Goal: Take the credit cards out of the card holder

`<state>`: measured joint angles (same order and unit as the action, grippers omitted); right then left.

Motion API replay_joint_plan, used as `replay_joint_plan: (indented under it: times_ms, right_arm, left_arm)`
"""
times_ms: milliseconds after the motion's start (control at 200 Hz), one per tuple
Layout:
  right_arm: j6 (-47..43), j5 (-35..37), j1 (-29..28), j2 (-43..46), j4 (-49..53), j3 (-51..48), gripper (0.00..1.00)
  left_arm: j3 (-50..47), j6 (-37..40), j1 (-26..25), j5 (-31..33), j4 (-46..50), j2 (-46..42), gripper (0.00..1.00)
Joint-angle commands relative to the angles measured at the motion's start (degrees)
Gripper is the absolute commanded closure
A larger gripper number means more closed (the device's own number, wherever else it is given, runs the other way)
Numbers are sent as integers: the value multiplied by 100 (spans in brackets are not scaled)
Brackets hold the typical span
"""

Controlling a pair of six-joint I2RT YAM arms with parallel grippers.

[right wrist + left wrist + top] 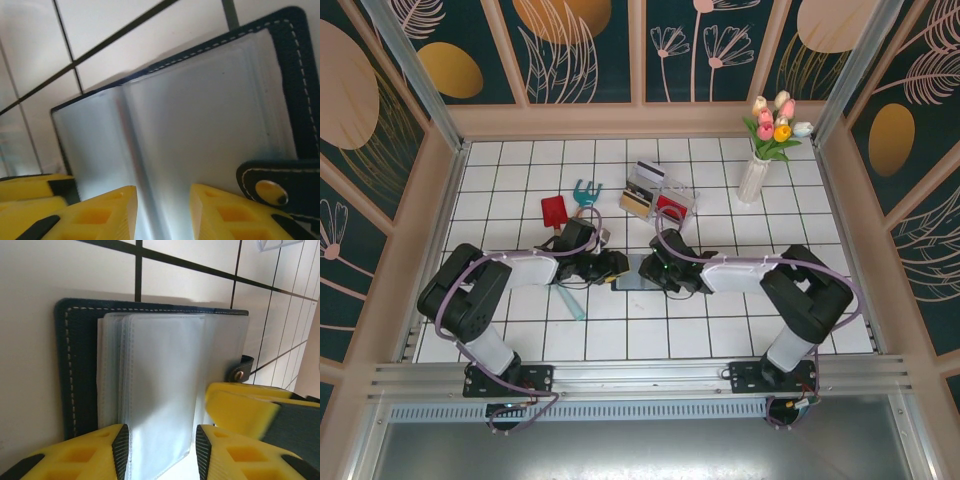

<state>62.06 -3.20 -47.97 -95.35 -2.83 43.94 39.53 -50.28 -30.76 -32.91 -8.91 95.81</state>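
The card holder [638, 272] lies open on the white tiles between both grippers. Its navy stitched cover [80, 365] carries a stack of pale translucent sleeves [165, 385]. My left gripper [161, 440] stands open, its yellow fingers straddling the near edge of the sleeves. My right gripper [162, 200] is open too, one finger on each side of the sleeves' fold [132, 150]. The clasp tab [272, 187] sits beside its right finger. A tan card [635, 203] and a red card [670, 207] stand in a clear box further back.
The clear compartment box [658, 192] sits just behind the grippers. A red toy shovel [554, 212] and a teal rake [586, 192] lie at the back left. A vase of tulips [760, 160] stands at the back right. A pale blue stick [572, 300] lies near the left arm.
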Motion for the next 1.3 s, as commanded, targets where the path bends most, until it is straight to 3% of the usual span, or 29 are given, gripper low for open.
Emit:
replay_joint_plan:
  times_ms: [0,310,425,806,1091,1291]
  right_arm:
    - [71,-208,25,-274,154,131,65]
    - [34,-260,37,-348,107,186,67]
    - [66,-269,42,-352,78,151,74]
    - [98,-328,55,-311,-24,90,85]
    - [134,-299,77,138,-202,-120,88]
    - [107,168,114,1013,32,-278,80]
  left_arm:
    - [91,29,-46,-320,-44,137,57]
    - [231,159,-52,-232,131,202,58]
    - [279,154,-55,-286,100,205,60]
    - [424,165,-146,-304,79,445,66]
    - [441,203,-155,13,155,349,83]
    - [376,177,-158,31,65,63,93]
